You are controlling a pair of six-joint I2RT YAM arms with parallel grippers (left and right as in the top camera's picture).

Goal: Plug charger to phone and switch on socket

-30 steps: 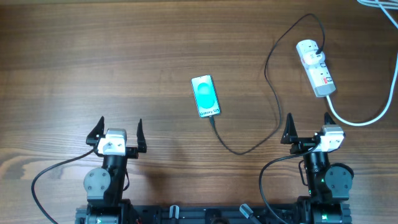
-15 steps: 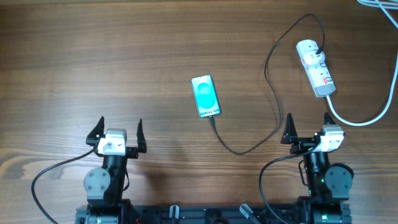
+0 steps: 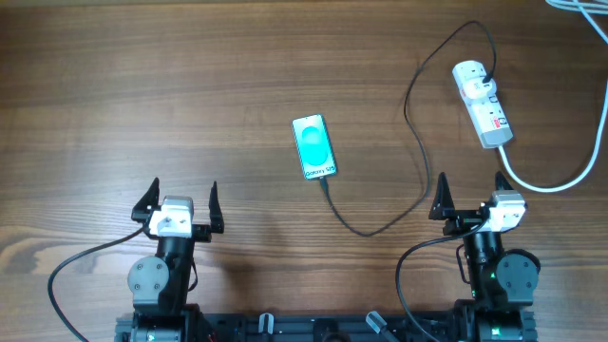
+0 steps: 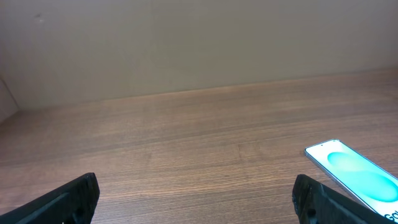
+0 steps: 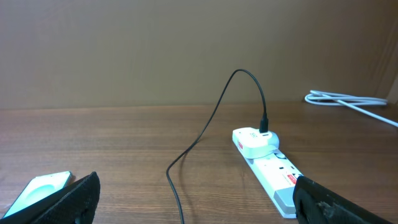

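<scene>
The phone (image 3: pixel 314 147) lies flat mid-table, turquoise screen up, white "Galaxy" strip at its near end; it also shows in the left wrist view (image 4: pixel 353 176) and the right wrist view (image 5: pixel 38 188). The thin black charger cable (image 3: pixel 414 123) runs from a white adapter on the socket (image 3: pixel 482 103) in a loop down to the phone's near end, where its plug end meets the phone's edge. The white socket also shows in the right wrist view (image 5: pixel 273 168). My left gripper (image 3: pixel 180 205) is open and empty near the front edge. My right gripper (image 3: pixel 470 198) is open and empty, below the socket.
A thick white cord (image 3: pixel 570 161) curves from the socket's near end up the right table edge. More white cable (image 5: pixel 348 101) lies at the far right. A beige wall stands behind the table.
</scene>
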